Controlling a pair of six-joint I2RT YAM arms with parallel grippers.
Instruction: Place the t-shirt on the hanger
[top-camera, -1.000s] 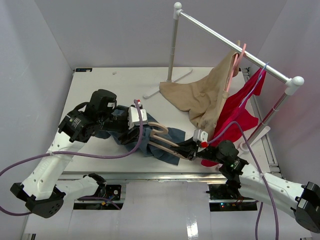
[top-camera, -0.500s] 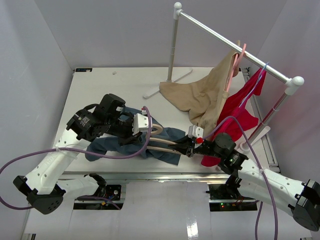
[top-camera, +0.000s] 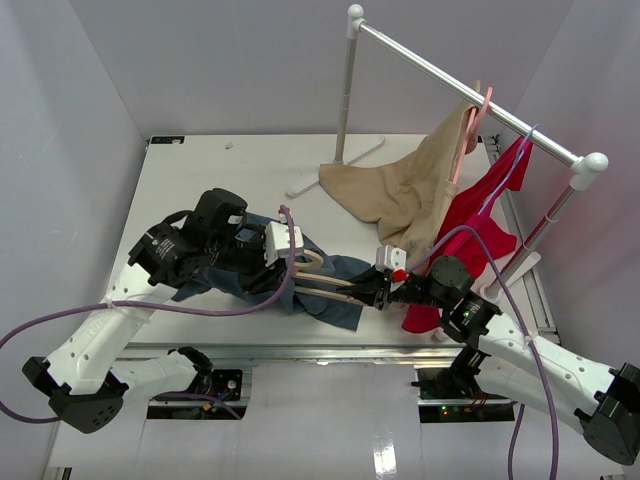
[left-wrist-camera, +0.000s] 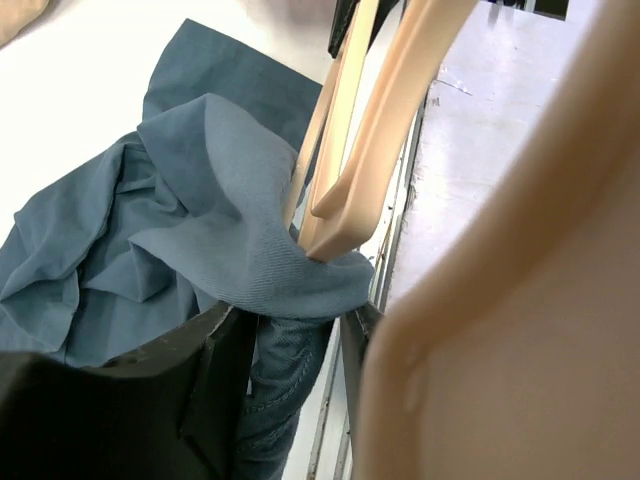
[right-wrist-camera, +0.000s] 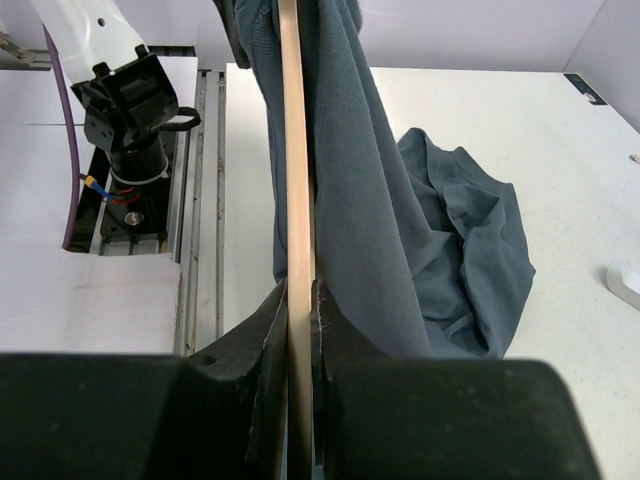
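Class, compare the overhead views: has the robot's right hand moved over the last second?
Yes. The right hand, clamped on the hanger, has shifted only slightly.

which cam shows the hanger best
Top external: the hanger shows its hook and both arms, with the t-shirt bunched at it. Left wrist shows only close, partly blurred arms poking into the fabric. Right wrist sees it edge-on, a thin strip clamped in the right gripper.
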